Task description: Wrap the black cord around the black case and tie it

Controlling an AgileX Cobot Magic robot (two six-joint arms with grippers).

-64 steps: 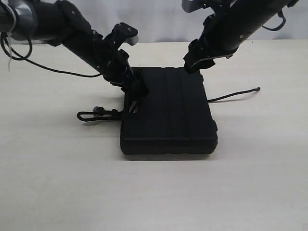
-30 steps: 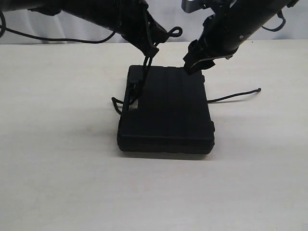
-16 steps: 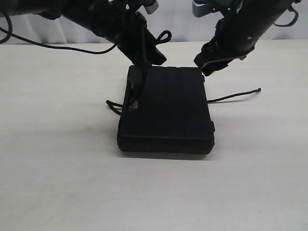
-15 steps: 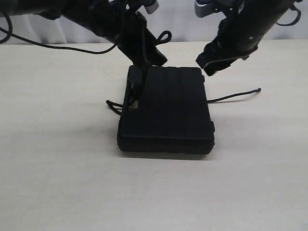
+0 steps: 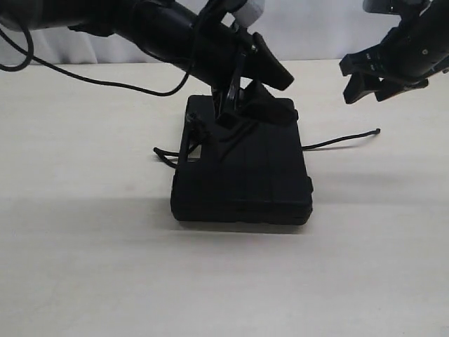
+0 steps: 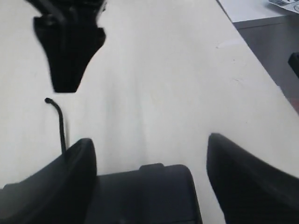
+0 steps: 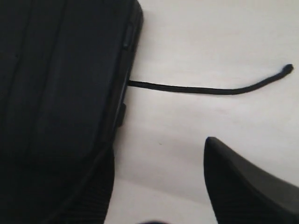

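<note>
Bright, even light; soft shadow beside the black case; wrist views blurry.

Place: a robotics lab or test bench, by every sign.
Machines: a black left arm and a right arm reach in over one work surface, with a loose cable trailing behind the left one.
Table: a wide, pale table with a faint wood grain.
Backdrop: a plain whitish wall or curtain just behind it.
Floor: grey floor past the table's edge, seen from the left wrist.
Props: a black case and black cord laid out mid-table — a staged set-up.
</note>
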